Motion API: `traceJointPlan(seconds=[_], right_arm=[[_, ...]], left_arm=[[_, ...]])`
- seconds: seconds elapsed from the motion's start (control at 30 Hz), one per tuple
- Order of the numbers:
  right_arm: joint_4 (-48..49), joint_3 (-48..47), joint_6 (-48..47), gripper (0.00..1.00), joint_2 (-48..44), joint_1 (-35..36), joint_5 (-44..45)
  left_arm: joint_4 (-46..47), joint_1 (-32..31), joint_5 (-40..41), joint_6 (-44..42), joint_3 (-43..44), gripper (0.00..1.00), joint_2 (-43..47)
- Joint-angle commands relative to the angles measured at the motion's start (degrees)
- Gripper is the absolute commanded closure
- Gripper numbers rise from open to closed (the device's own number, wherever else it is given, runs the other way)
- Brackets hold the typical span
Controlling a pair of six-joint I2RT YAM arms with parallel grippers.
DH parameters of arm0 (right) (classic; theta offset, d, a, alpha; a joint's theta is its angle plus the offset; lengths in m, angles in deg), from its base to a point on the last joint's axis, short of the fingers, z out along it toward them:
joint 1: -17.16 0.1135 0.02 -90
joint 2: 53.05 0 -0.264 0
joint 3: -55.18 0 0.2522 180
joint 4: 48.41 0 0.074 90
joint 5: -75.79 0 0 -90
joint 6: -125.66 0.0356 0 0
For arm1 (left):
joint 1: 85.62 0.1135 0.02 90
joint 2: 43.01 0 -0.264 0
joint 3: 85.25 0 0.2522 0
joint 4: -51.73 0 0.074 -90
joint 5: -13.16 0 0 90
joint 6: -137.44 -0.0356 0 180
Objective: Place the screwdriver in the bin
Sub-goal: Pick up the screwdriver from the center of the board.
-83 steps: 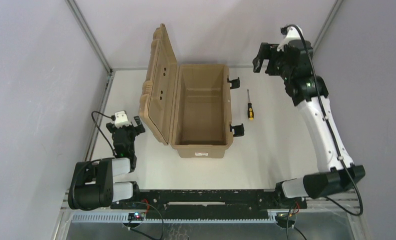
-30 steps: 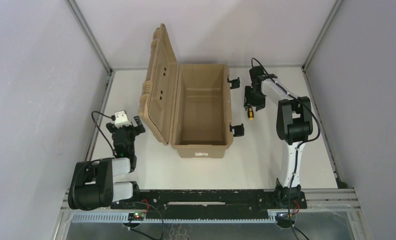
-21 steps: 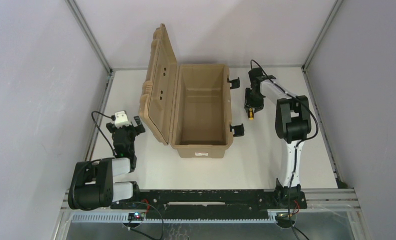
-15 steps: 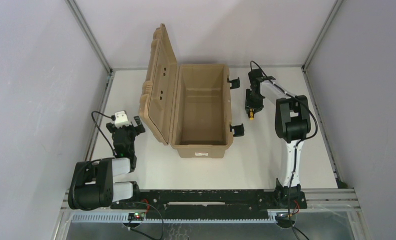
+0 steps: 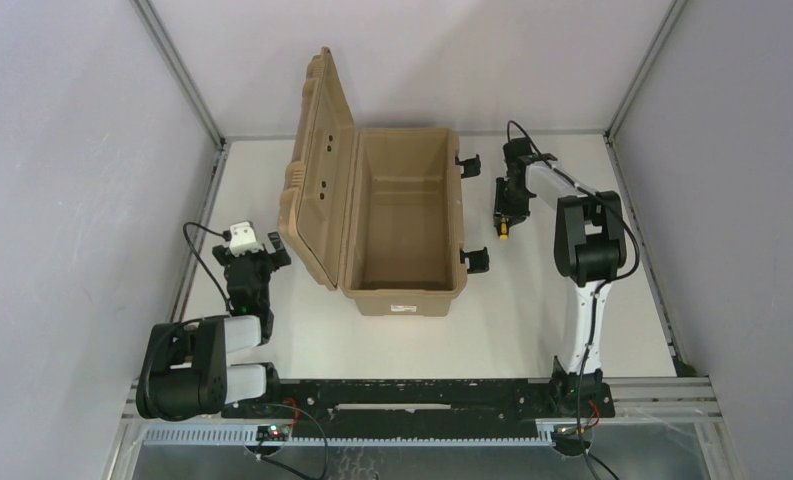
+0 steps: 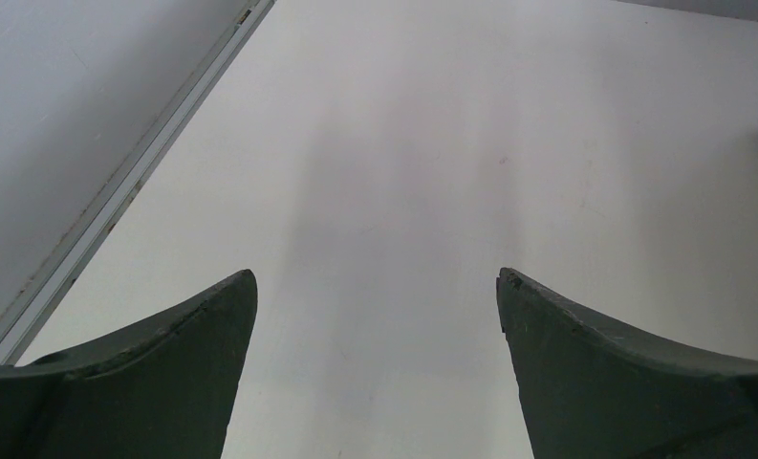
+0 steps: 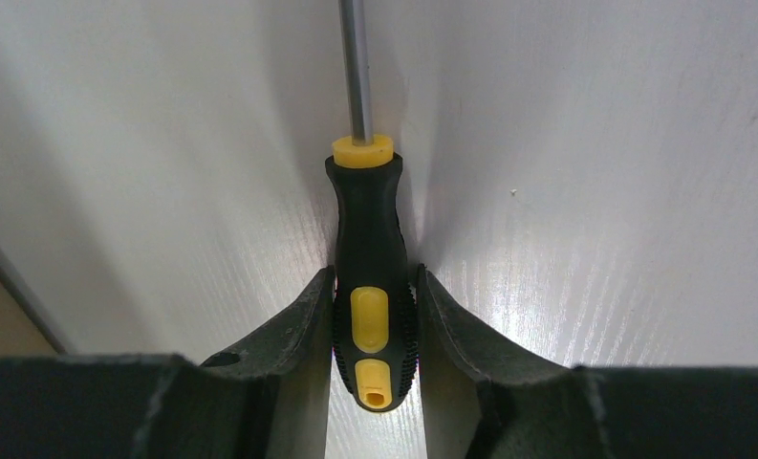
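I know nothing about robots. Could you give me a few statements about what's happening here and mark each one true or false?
1. The right gripper is shut on the handle of the screwdriver. True.
2. The screwdriver already lies inside the bin. False: it is outside, on the table beside the bin's latch side.
3. The bin's lid is closed. False: it stands open.
4. The left gripper is open and holds nothing. True.
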Motion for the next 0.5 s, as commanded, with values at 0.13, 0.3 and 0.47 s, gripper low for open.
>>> traceJointPlan(seconds=[0.13,0.3,0.47], right_arm=[[4.1,3.7,2.0,0.71,-7.0,-4.8,-14.1],[5.9,4.7,3.3,0.71,-9.9,-7.3,-20.6],[7.9,5.2,5.4,0.71,-12.8,-10.6,-27.3]], left_arm=[[2.3,0.0,0.2,-0.8,2.6,0.00,1.0],[2.3,0.0,0.1,-0.8,2.7,0.00,1.0],[2.2,0.0,0.1,-0.8,2.6,0.00,1.0]])
